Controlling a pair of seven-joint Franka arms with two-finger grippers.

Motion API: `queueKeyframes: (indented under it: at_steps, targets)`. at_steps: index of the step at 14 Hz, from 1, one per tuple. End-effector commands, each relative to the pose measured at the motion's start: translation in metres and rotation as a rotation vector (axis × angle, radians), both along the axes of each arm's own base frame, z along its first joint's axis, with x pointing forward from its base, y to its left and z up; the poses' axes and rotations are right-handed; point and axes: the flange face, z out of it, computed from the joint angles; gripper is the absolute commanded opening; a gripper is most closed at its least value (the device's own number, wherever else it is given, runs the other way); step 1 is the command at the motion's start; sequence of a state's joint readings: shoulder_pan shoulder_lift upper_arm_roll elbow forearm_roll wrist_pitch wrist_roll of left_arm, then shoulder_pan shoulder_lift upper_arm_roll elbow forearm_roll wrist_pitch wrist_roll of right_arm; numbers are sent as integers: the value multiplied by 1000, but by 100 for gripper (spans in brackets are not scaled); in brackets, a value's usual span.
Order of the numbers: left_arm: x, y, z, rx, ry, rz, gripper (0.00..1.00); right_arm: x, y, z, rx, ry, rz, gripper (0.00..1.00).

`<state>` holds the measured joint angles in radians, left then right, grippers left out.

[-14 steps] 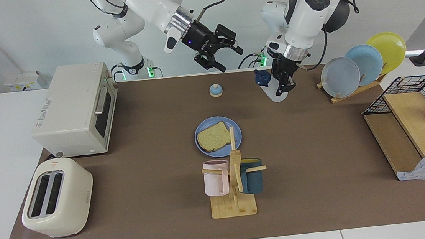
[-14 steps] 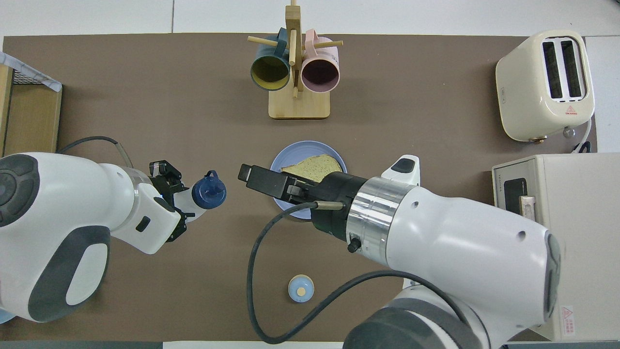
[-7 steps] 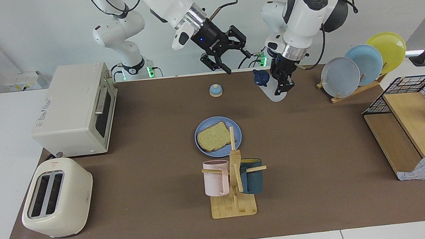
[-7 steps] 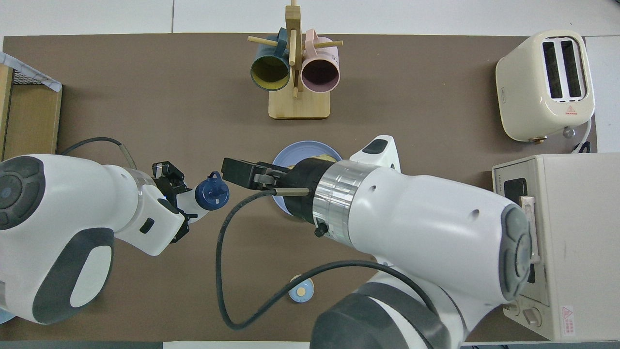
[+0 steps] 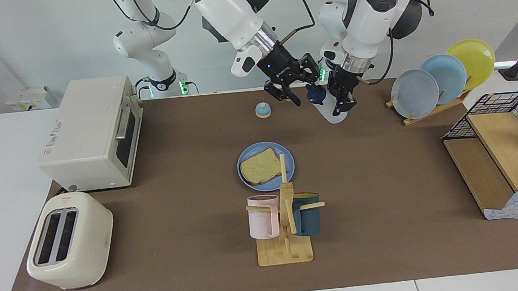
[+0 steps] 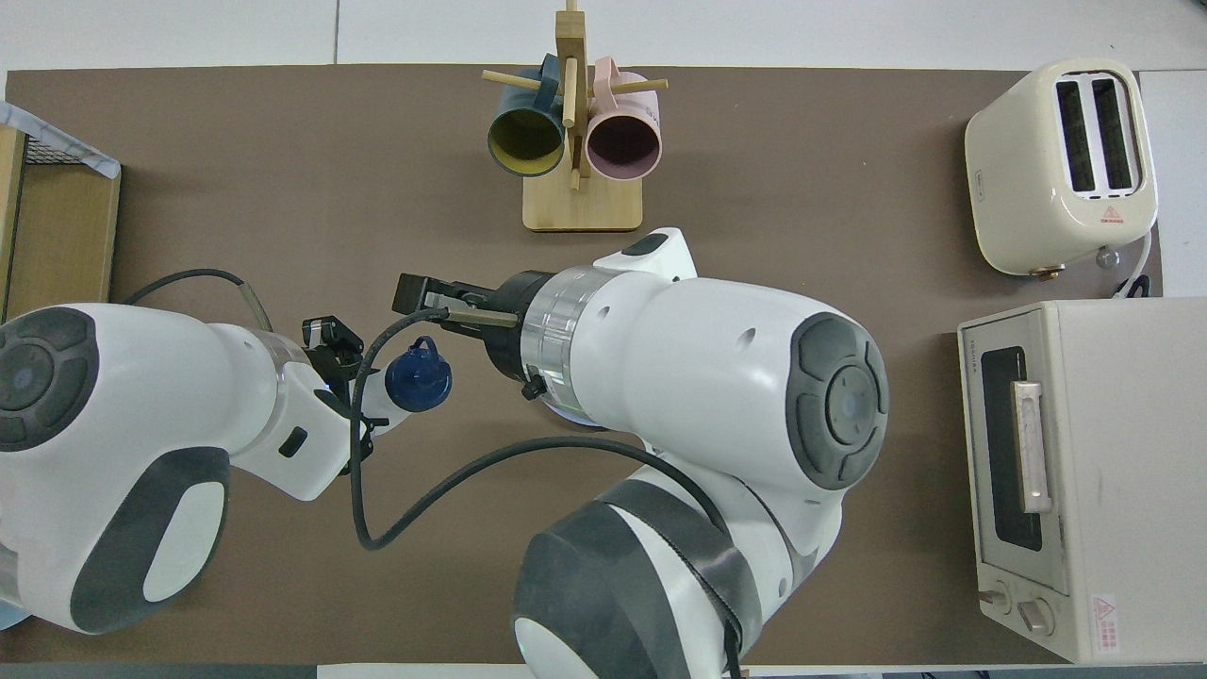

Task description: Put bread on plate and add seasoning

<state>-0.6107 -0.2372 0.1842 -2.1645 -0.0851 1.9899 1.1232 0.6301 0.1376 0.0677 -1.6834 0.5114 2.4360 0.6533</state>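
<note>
Nearby, bell (image 5: 263,110), plate rack (image 5: 428,102), mug tree (image 5: 284,218).

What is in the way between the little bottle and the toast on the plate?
Nothing visible. The left gripper holds the seasoning bottle tilted above bare table. Between it and the bread on the blue plate lies only bare mat. The right gripper is up beside the bottle's cap.

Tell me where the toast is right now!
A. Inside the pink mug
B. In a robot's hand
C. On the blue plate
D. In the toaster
C. The bread lies flat on the plate in the middle of the table, just nearer to the robots than the mug rack, and neither gripper is touching it.
</note>
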Motion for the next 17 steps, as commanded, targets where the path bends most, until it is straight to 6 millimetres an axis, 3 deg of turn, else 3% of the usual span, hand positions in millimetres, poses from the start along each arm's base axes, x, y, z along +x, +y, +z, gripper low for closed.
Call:
queueKeyframes:
  at_steps: [1, 10, 17]
  targets:
    - [-9, 0, 5, 6, -14, 7, 0, -10, 6, 9, -26, 47, -4, 70]
    - [-10, -2, 6, 7, -15, 10, 0, -19, 4, 12, -87, 58, 33, 36]
    - [-10, -2, 6, 6, -16, 12, 0, -22, 2, 10, -105, 50, 38, 34]
